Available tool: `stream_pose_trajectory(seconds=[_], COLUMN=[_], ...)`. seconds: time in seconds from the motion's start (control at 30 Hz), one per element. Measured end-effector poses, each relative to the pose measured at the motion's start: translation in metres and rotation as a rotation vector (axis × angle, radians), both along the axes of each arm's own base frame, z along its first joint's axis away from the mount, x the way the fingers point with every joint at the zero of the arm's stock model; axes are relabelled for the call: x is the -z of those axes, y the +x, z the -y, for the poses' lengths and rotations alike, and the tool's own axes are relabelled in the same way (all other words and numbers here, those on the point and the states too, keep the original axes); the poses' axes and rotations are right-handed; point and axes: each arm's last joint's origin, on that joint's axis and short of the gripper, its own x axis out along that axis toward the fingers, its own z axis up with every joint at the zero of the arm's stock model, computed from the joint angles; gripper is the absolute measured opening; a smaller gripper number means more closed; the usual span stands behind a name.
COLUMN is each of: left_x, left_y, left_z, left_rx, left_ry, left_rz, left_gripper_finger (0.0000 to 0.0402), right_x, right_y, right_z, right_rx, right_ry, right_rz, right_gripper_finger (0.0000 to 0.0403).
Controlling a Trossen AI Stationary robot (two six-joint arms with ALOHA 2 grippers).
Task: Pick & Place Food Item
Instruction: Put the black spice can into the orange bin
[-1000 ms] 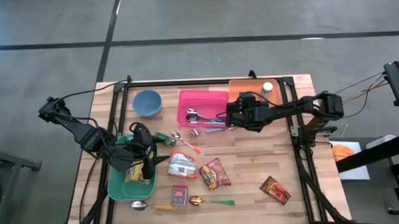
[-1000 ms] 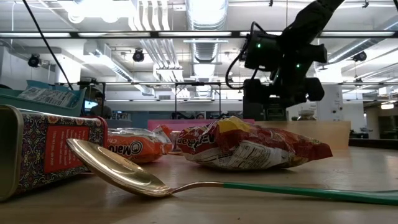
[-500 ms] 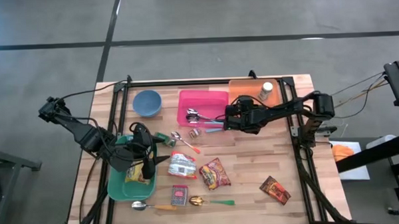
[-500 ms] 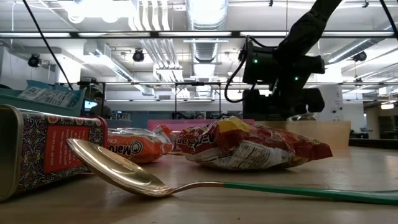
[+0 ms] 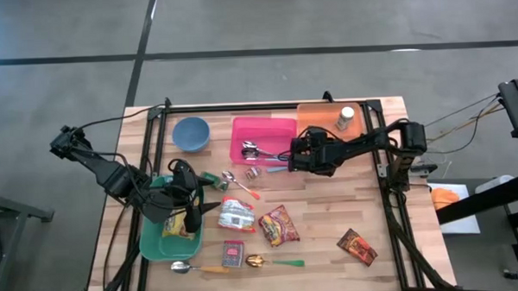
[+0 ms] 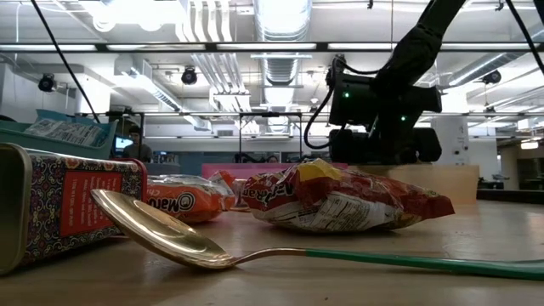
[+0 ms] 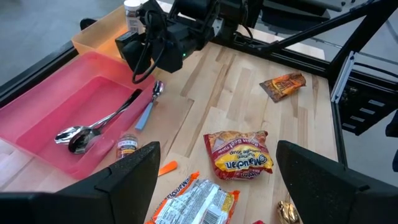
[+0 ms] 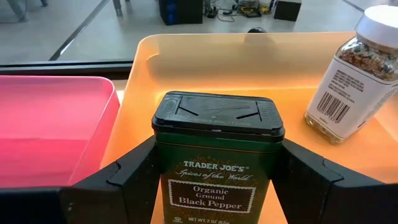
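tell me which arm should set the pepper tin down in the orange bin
Right. The right hand is shut on the black pepper tin right at the orange bin; the left hand hangs over the green bin.

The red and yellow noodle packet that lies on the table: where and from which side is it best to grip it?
Probably from above, pinching one sealed end. The noodle packet lies flat on the table, leaving no room beneath, and its puffed middle looks wide for the jaws. The open left gripper faces it; the right gripper holds the pepper tin.
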Motion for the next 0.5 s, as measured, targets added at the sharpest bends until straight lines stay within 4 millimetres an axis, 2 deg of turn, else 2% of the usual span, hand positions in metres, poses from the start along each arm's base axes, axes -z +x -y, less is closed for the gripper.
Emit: stream_pose_trajectory(seconds=[0.5], left_x=[0.0001], left_y=[-0.0001], left_z=[0.0000], left_rx=[0.000], left_ry=[0.001], left_rz=[-0.001], left_gripper_finger=[0.0325], right_x=[0.0004], right_y=[0.0003], right_z=[-0.0045], right_rx=[-0.016], right_ry=[-0.002], right_rz=[-0.006], right_gripper_finger=[0.0247])
